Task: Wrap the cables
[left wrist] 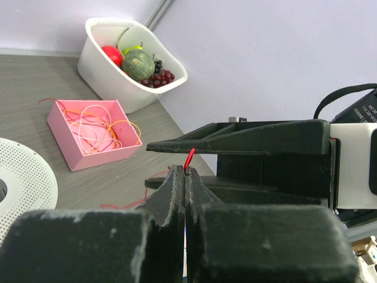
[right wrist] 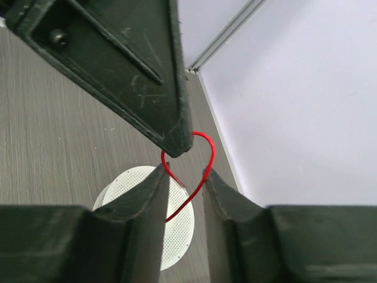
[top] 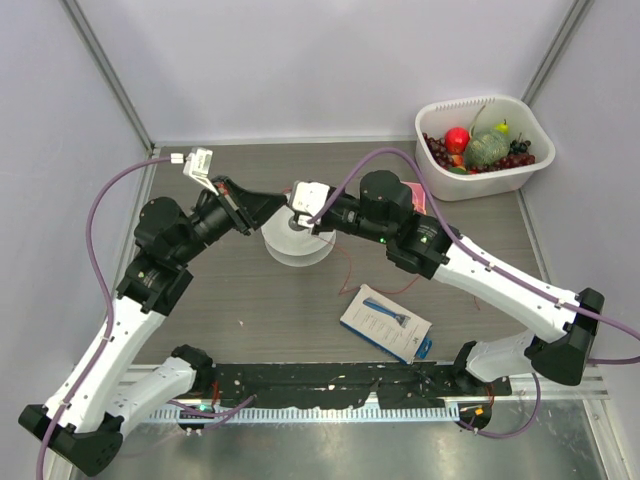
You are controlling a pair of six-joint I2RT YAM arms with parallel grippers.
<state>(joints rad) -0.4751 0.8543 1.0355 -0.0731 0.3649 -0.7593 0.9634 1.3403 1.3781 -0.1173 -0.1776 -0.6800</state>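
The cable (right wrist: 206, 154) is a thin red wire, curved into a small loop above the white perforated spool (right wrist: 177, 227). My left gripper (left wrist: 186, 172) is shut on the wire (left wrist: 189, 157), which pokes up from its tips. My right gripper (right wrist: 185, 175) stands partly open around that loop, one strand against each fingertip. The left gripper's fingers (right wrist: 141, 71) cross just above it. In the top view both grippers, left (top: 278, 205) and right (top: 297, 218), meet over the spool (top: 295, 250). More of the wire (top: 346, 266) trails on the table to the right of the spool.
A pink box (left wrist: 94, 132) holding orange and yellow wires sits behind the right arm. A white basin (top: 437, 115) of fruit stands at the back right corner. A blue-and-white packet (top: 385, 322) lies near the front, before the black rail (top: 330, 385).
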